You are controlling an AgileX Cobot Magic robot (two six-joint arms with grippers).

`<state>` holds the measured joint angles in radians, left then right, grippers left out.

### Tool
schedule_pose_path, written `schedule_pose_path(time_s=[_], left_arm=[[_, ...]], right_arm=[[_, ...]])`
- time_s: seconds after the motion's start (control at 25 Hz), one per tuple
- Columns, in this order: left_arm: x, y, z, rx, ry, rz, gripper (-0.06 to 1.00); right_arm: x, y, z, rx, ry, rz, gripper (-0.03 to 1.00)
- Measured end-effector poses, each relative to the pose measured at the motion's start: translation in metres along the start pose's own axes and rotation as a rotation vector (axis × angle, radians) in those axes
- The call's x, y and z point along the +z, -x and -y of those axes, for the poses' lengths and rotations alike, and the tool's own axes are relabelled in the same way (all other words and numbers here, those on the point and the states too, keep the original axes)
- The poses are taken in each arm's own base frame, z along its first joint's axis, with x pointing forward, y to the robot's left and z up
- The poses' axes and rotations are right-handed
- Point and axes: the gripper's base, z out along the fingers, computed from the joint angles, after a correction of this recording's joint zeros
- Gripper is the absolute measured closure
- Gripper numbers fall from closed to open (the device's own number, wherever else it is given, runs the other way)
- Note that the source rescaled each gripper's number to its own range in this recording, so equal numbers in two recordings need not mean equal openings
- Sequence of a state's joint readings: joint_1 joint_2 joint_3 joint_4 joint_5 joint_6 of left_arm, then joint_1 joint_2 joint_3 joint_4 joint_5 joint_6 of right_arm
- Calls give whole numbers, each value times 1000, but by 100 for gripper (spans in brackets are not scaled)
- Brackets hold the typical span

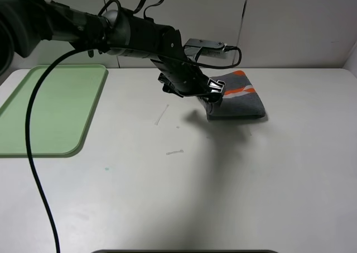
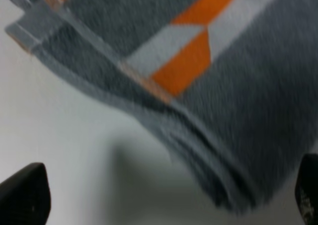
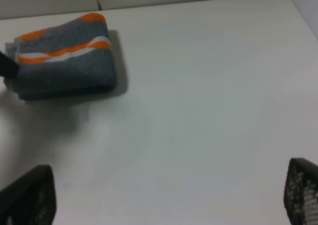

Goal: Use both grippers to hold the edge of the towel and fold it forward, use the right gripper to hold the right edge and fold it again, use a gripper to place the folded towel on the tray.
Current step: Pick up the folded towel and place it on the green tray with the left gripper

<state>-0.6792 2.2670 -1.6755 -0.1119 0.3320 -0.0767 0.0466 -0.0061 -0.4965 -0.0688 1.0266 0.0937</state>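
The towel (image 1: 241, 101) lies folded into a small thick pad right of the table's middle, dark grey with orange and white stripes on top. My left gripper (image 1: 214, 95) reaches across from the left and hangs at the pad's left edge, open, with nothing between its prongs. In the left wrist view the towel (image 2: 208, 86) fills the upper right of the picture, its layered hems facing the left gripper (image 2: 166, 200). The right gripper (image 3: 169, 195) hovers open over bare table, far from the towel (image 3: 64, 61). The light green tray (image 1: 50, 108) lies at the far left with nothing on it.
Two thin pale scraps (image 1: 162, 114) (image 1: 174, 152) lie on the white table between tray and towel. A white panelled wall closes the back. The left arm's black cable (image 1: 33, 152) hangs over the tray.
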Motion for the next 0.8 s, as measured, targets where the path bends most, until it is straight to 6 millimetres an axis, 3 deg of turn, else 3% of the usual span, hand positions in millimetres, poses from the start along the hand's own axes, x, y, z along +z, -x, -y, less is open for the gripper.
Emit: schedule_pose_path(time_s=[0.24, 0.8], left_arm=[[5, 6, 0, -97, -10, 87, -6], [43, -5, -4, -194, -6, 82, -6]], right_arm=[[0, 0, 0, 0, 0, 0, -3], [0, 0, 0, 0, 0, 0, -3]])
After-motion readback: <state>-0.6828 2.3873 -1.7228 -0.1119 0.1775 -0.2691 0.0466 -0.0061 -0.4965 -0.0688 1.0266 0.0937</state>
